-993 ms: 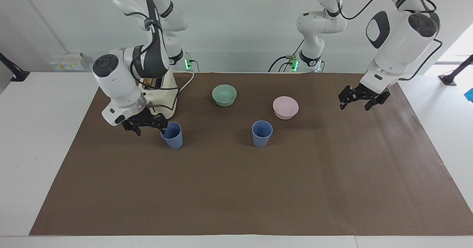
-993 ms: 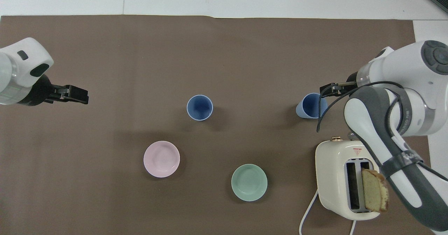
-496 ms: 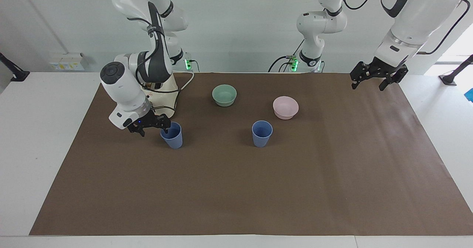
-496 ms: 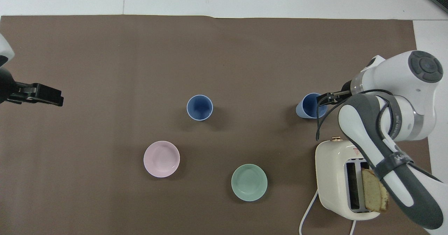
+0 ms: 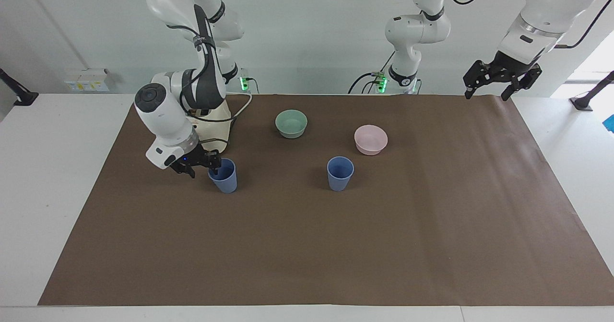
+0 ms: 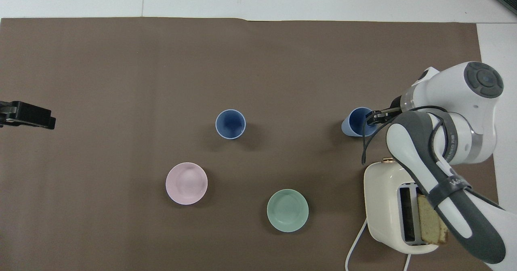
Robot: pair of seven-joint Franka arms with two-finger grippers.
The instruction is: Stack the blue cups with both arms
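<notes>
Two blue cups stand upright on the brown mat. One cup (image 5: 340,174) (image 6: 230,124) is in the middle, untouched. The other cup (image 5: 225,179) (image 6: 350,126) stands toward the right arm's end, just off the toaster. My right gripper (image 5: 202,167) (image 6: 377,116) is low at this cup's rim. One finger dips inside the cup and the other hangs outside the wall, with a gap still between them, so it is open. My left gripper (image 5: 501,79) (image 6: 46,119) hangs open and empty, high over the mat's edge at the left arm's end.
A cream toaster (image 5: 213,120) (image 6: 385,198) with a bread slice (image 6: 434,222) in its slot stands close under the right arm. A mint-green bowl (image 5: 291,123) (image 6: 287,210) and a pink bowl (image 5: 371,139) (image 6: 186,183) sit nearer to the robots than the middle cup.
The left arm has risen and pulled back toward its own end of the table. The right gripper has come down to the cup's rim while its fingers have drawn closer together.
</notes>
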